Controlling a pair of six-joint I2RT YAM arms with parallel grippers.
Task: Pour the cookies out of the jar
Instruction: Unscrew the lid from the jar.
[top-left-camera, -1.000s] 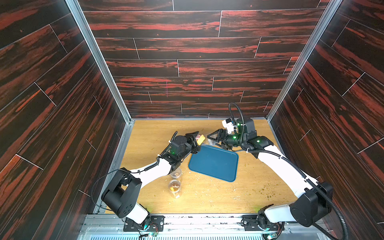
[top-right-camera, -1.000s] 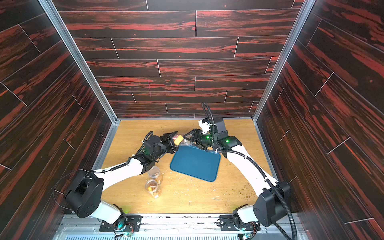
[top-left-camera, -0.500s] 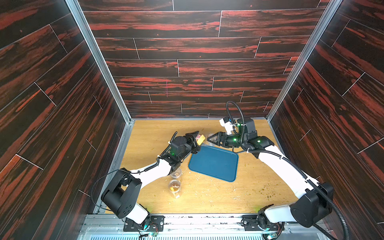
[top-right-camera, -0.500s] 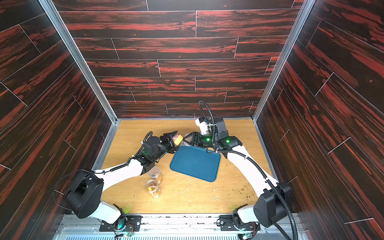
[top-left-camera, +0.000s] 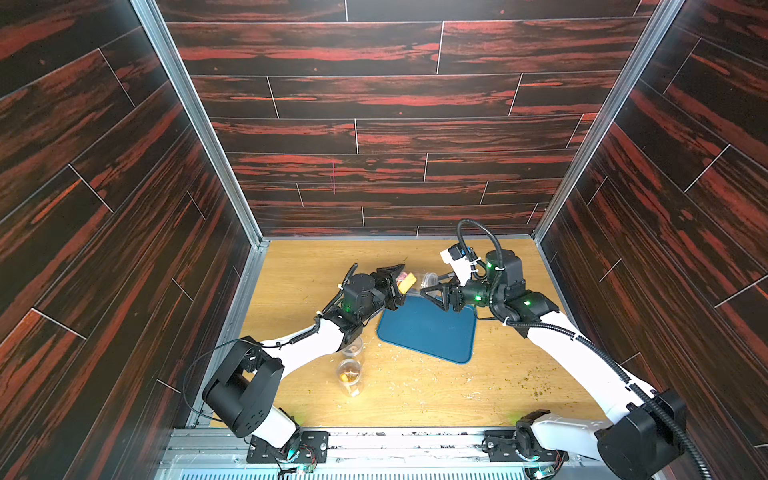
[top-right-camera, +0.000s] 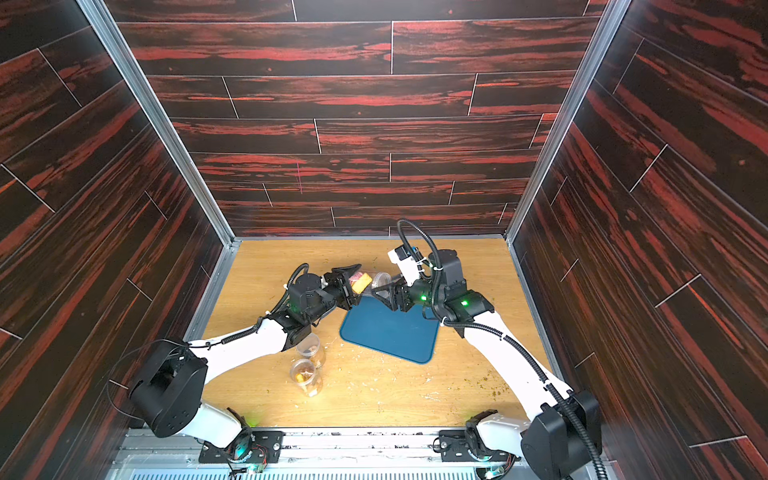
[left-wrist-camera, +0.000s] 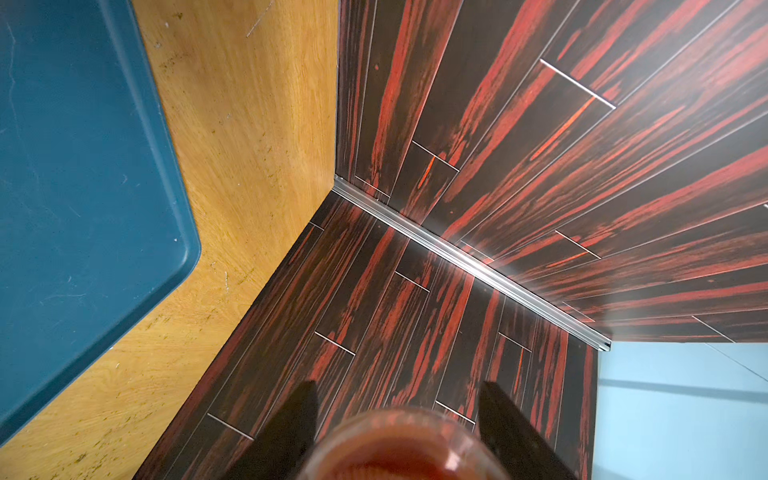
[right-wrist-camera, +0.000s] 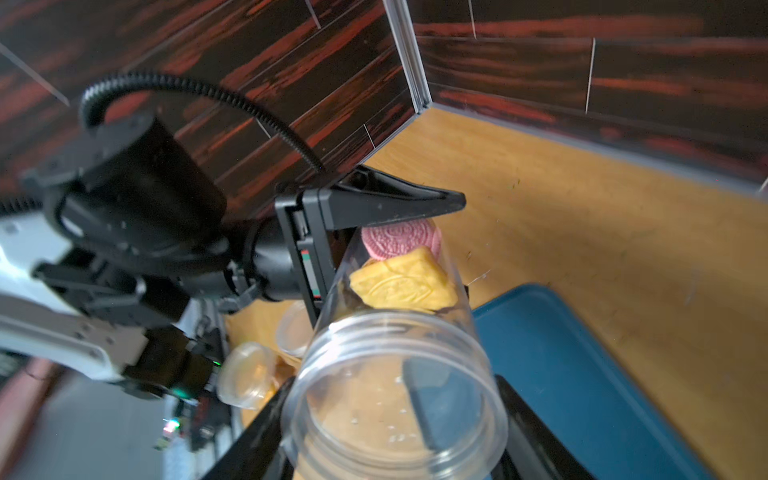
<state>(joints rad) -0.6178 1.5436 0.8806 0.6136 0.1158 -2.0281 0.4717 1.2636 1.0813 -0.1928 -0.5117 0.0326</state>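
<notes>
Both arms reach forward and inward, meeting above the tray's far left corner. Left claw pinches the sideways jar — cookies inside; right claw pinches its mouth end. Since a second ago, the right wrist has shifted slightly — jar too.

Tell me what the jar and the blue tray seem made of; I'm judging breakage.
Jar: probably clear glossy plastic; see-through wall, moulded screw threads, though glass isn't excluded.
Tray: likely matte teal plastic, with rounded moulded rim and fine scratches.
</notes>
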